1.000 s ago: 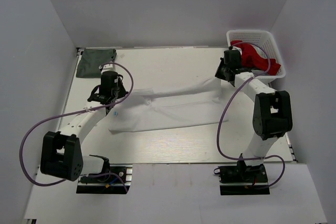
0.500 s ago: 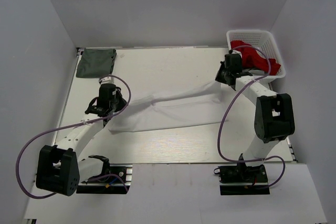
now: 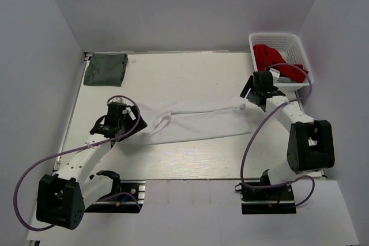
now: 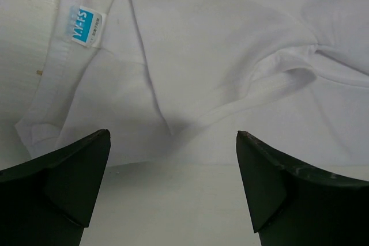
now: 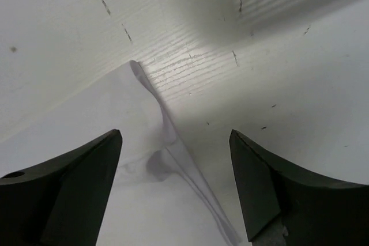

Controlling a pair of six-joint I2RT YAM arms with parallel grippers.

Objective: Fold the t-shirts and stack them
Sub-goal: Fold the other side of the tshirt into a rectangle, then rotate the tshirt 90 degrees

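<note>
The dark grey-green t-shirt (image 3: 105, 68) lies folded at the table's (image 3: 190, 159) ten o'clock corner. The left gripper (image 4: 173, 135) hangs over the white t-shirt's (image 3: 199, 123) labelled collar end, jaws wide and gripping nothing. The cloth runs toward three o'clock to the right gripper (image 5: 174, 133), equally wide and empty above the shirt's corner.

Top camera, high behind the near edge, looks down over the whole table (image 3: 190, 79). Both wrist cameras face down at close range. All three views share the white shirt (image 3: 202, 124).
</note>
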